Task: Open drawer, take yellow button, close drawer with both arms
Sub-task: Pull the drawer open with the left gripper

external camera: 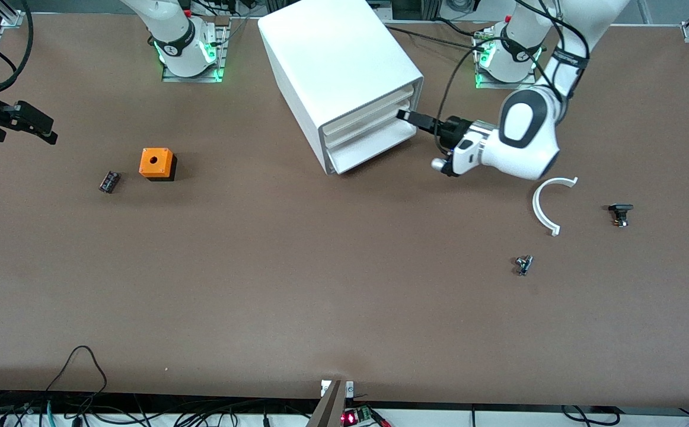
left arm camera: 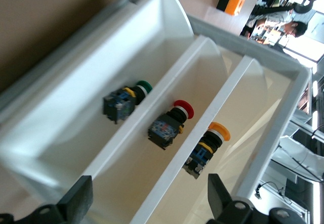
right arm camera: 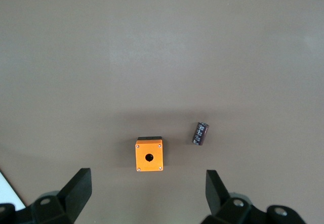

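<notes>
- Barely started: left claw spread wide and empty, nosing the front of the drawer in the front view's upper middle; looks not pulled out yet.
- Button lying untouched inside, lower middle of the left wrist view. Opening, grabbing and closing all left to do.
- Right claw waiting, wide open and empty, over the counter near the orange cube.
- Button only visible from the left wrist; front view hides it.
</notes>
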`<state>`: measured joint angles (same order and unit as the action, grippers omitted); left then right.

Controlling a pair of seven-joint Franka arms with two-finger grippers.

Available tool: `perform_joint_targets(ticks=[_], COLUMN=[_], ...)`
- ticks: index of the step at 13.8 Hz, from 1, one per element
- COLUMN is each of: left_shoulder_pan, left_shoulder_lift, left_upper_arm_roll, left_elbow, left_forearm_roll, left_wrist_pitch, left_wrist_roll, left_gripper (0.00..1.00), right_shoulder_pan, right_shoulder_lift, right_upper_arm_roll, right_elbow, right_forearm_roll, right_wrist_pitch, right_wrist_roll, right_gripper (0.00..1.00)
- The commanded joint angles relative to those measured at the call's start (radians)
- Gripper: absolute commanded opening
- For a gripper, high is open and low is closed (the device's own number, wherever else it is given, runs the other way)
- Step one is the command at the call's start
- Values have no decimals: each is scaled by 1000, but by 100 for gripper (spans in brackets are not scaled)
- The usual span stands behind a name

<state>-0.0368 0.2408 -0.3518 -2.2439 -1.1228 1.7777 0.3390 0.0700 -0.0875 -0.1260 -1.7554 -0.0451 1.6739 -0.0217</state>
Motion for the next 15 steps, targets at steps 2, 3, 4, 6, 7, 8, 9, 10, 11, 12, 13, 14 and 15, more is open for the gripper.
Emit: perform_joint_targets(ticks=[2, 3, 4, 6, 7, 8, 9, 10, 11, 12, 13, 14, 15], left_shoulder_pan=[0, -9, -11, -17, -17, -17, -17, -17, -15, -12, -6, -5, -3], left_shoulder_lift=[-15, -14, -14, -14, -14, -15, -14, -12, -11, -11, -12, -14, -15], left_upper_arm_roll=[-78, -82, -84, -90, -90, -90, -90, -88, -87, -81, -66, -38, 2], left_elbow=[-34, -36, -36, -49, -52, -57, -57, -59, -59, -57, -56, -49, -45], left_forearm_roll=[-64, -67, -68, -68, -68, -66, -64, -64, -64, -55, -54, -51, -51], left_wrist_pitch=[74, 75, 75, 75, 75, 75, 75, 81, 86, 91, 115, 138, 159], left_wrist_roll=[18, 18, 15, 15, 20, 23, 23, 20, 12, 12, 11, 11, 12], left_gripper=[90, 88, 83, 71, 48, 4, 0, 0, 0, 0, 0, 0, 0], right_shoulder_pan=[-9, -9, -9, -9, -9, -9, -9, -9, -9, -9, -9, -7, -7], right_shoulder_lift=[2, 3, 3, 3, 6, 9, 9, 9, 9, 11, 11, 15, 17], right_upper_arm_roll=[9, 9, 9, 9, 9, 9, 9, 9, 9, 9, 9, 11, 11], right_elbow=[1, 1, 1, 1, 1, 1, 1, 1, 1, 1, 1, 1, 1], right_forearm_roll=[1, -1, -1, 1, 1, 1, 1, 1, 1, 1, 1, -1, -1], right_wrist_pitch=[-10, -8, -8, -10, -10, -10, -10, -10, -10, -10, -10, -10, -10], right_wrist_roll=[0, 0, 0, -1, 0, 0, 0, 0, 0, 0, 0, -1, -1], right_gripper=[100, 100, 100, 100, 100, 100, 100, 100, 100, 100, 100, 100, 100])
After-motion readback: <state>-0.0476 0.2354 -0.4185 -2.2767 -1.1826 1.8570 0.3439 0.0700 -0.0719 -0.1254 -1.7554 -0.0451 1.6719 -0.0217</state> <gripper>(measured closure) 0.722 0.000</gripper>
